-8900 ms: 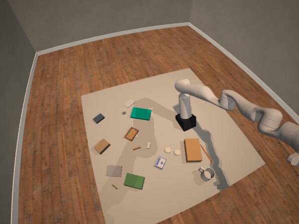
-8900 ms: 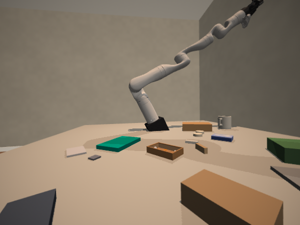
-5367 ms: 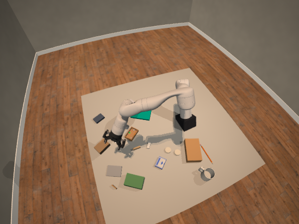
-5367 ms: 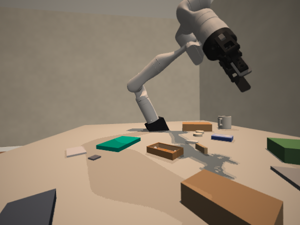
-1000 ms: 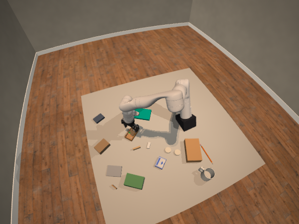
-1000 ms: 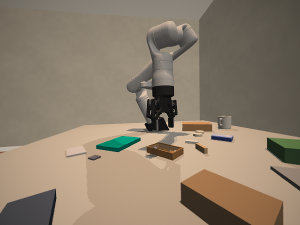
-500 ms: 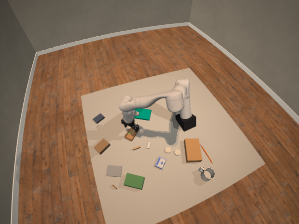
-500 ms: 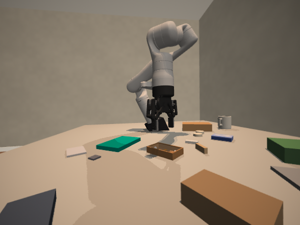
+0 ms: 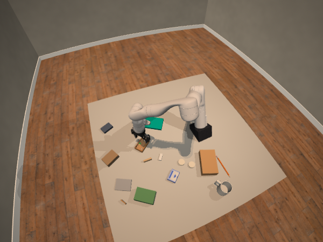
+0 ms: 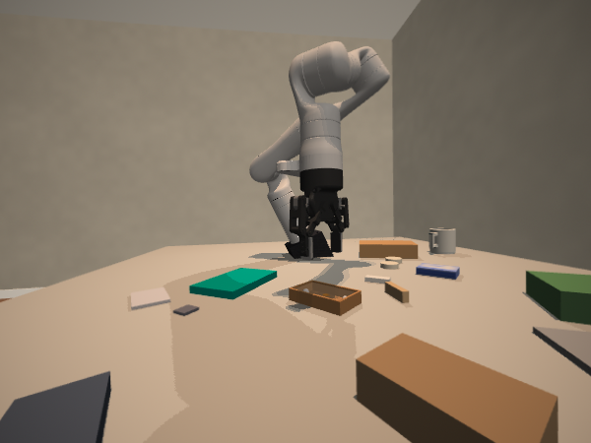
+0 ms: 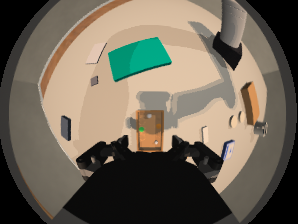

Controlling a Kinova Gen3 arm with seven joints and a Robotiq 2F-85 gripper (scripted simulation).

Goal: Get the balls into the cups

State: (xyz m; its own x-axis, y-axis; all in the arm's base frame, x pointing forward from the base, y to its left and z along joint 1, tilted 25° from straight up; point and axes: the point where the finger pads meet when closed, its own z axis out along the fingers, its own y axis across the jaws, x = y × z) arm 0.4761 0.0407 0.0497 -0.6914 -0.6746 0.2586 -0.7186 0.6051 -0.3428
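Note:
The covered wooden puzzle (image 9: 141,146) (image 10: 325,296) (image 11: 149,131) is a small flat brown box with a clear lid, lying flat on the table. A green cup spot shows inside it in the wrist view at its left edge. The balls are too small to make out clearly. My gripper (image 9: 140,136) (image 10: 320,241) (image 11: 150,140) is open and empty. It hangs straight down a little above the table, just behind the puzzle, with its fingers spread wide on either side.
A teal slab (image 9: 154,123) (image 10: 232,283) lies behind the puzzle. A brown block (image 9: 110,157), small wooden sticks (image 9: 147,159), a white piece (image 9: 160,156), two discs (image 9: 181,162), an orange board (image 9: 208,162), a blue box (image 9: 173,175), a mug (image 9: 224,187) and a green block (image 9: 145,195) lie around.

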